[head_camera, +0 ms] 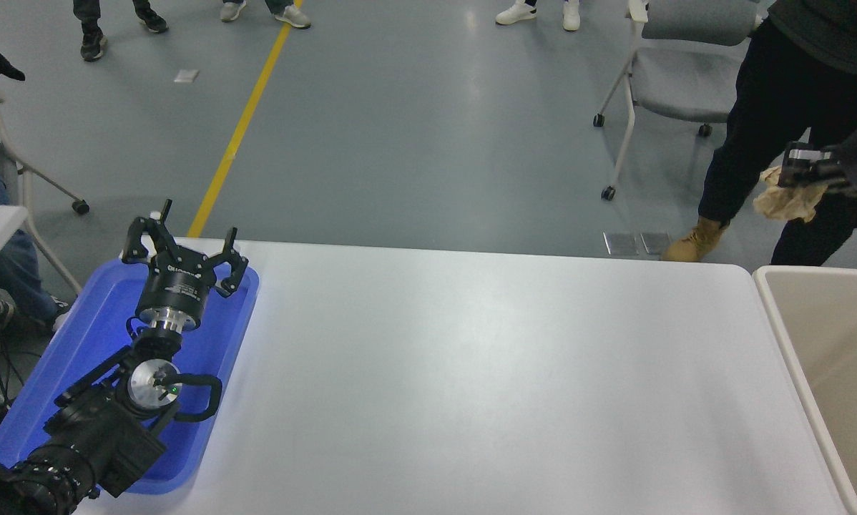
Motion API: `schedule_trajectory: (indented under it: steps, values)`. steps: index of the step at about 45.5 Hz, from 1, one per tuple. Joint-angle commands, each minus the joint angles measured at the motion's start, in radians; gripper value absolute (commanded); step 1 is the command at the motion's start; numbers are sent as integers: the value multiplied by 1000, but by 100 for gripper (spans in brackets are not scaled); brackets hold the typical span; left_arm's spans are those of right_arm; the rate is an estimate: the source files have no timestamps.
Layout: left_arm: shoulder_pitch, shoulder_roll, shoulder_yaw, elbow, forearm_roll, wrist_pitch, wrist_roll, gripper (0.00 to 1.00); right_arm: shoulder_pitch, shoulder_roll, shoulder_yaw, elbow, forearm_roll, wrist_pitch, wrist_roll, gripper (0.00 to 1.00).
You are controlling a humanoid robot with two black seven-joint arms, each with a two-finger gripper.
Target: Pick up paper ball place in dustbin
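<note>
My right gripper (795, 170) comes in from the right edge, raised high, and is shut on the tan-brown paper ball (786, 202), which hangs below its fingers. It is above and a little beyond the far edge of the beige dustbin (779, 315), which stands at the table's right end. The arm is blurred and mostly cut off by the picture's edge. My left gripper (182, 250) is parked over the blue tray (56, 386) at the lower left, open and empty.
A person in dark clothes and tan boots (689, 243) stands just behind the table's far right corner, right behind the held ball. A grey wheeled chair (675, 79) stands behind. The white table (471, 372) spans the middle.
</note>
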Motion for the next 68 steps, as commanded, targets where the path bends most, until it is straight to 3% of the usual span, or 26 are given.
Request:
schedule_trajectory:
  steps: [1,26,68]
  values:
    - [0,0,0,0,1,0,0,100,-273,-22,14,-265,129,-97,1,22]
    - [0,0,0,0,1,0,0,100,-904,32,428,-811,169,-168,-1,23]
    - [0,0,0,0,0,0,0,100,-1163,149,623,-821,170,-239,1,26]
